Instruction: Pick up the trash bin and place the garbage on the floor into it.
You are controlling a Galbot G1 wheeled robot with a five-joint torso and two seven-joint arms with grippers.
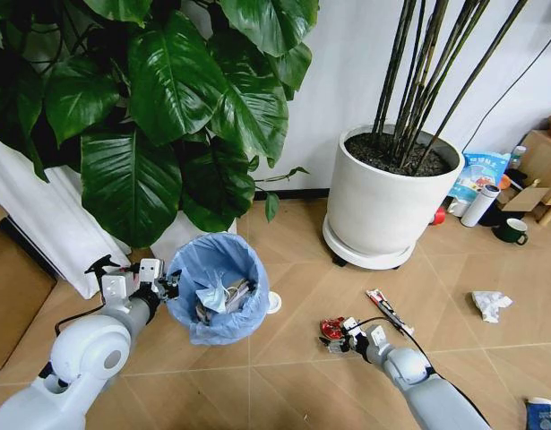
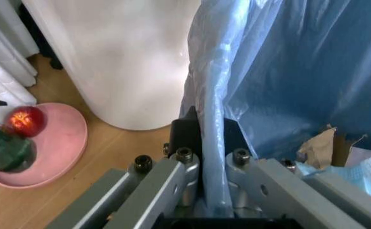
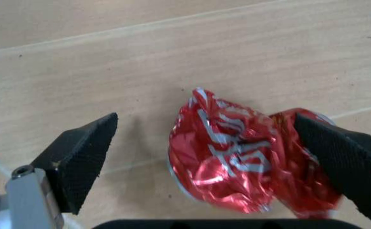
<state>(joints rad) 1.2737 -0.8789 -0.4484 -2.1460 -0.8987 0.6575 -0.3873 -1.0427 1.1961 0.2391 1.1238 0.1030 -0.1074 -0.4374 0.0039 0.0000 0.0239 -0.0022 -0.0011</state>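
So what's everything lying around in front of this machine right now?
trash bin: one, pale blue liner, held at its rim, litter already inside
red drink can: one, crumpled, on the floor between open fingers
long thin wrapper: one, white and red, floor right of the red can
white tissue wad: one, floor far right
blue-white packet: one, bottom right corner
white plant pots: two, one with bare stems, one behind the bin under big green leaves
white bottle and dark mug: one each, by the wall
pink dish: one, beside the leafy pot
left gripper: clamped on the bin's rim
right gripper: open around the red can
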